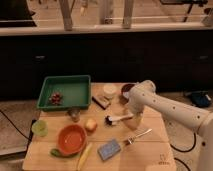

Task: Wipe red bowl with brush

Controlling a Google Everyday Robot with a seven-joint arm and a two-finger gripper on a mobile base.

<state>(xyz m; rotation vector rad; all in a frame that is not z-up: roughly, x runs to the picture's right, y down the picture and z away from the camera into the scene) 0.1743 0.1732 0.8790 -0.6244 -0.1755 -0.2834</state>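
A light wooden table (150, 155) is seen from above and in front, with a white robot arm (165, 105) reaching in from the right. The arm bends down near the middle of the table, and its gripper (133, 119) sits low over the tabletop at the white handle end of the brush (116, 119). Whether the gripper is clamped on the handle or only beside it cannot be told. The brush lies flat on the table, its dark bristle head pointing left toward an apple (90, 124). The red bowl (71, 139) stands on the table at the front left, just left of the apple and apart from the brush. A banana (84, 156) lies at the bowl's front right edge, with a blue sponge (109, 149) and a silver fork (137, 136) further right. A green tray (65, 82) sits at the back left, and a dark brown bowl (126, 90) stands at the back behind the arm.
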